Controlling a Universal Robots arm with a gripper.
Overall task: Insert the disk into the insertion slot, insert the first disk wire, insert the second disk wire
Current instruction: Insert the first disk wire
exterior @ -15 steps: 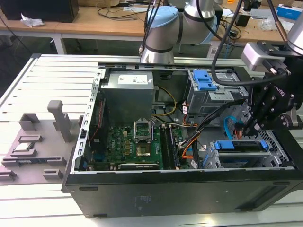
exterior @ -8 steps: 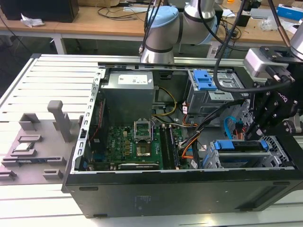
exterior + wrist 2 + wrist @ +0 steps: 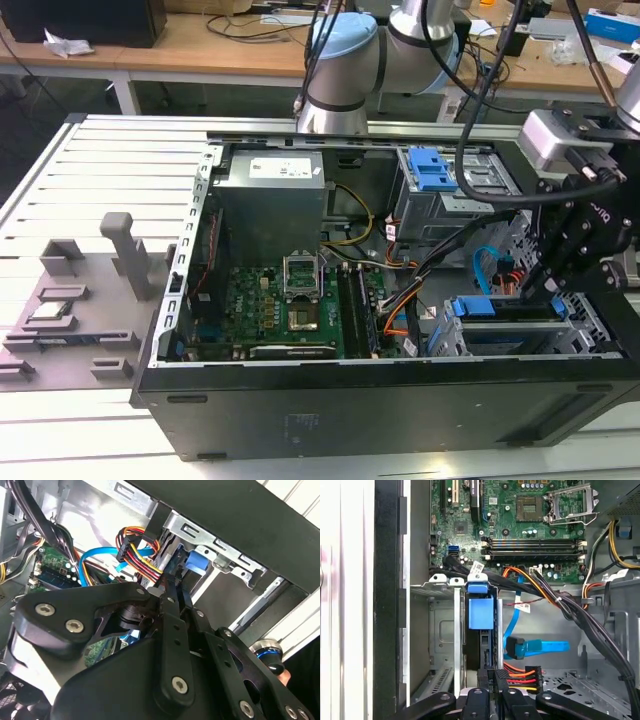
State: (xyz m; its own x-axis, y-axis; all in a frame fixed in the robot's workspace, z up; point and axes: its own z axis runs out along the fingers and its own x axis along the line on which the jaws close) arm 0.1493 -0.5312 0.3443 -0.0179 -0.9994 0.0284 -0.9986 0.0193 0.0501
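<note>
The disk, clipped in its blue frame (image 3: 481,612), sits inside the silver insertion slot (image 3: 442,630). In the exterior view the blue frame (image 3: 500,307) lies in the slot (image 3: 470,345) at the case's near right corner. My gripper (image 3: 492,687) hangs just behind the disk's rear edge, shut on a black connector (image 3: 490,677) with red, orange and yellow wires (image 3: 522,673). In the second wrist view my gripper (image 3: 172,592) pinches close beside that same wire bundle (image 3: 137,547). A blue flat wire (image 3: 535,646) with its plug lies loose beside the slot. In the exterior view my gripper (image 3: 540,285) is above the slot.
A taller grey cage with a blue latch (image 3: 437,170) stands behind the slot. A thick black cable bundle (image 3: 580,615) crosses the case beside the gripper. The motherboard (image 3: 290,310) and power supply (image 3: 272,205) take up the case's left half. Grey fixtures (image 3: 120,250) stand on the table.
</note>
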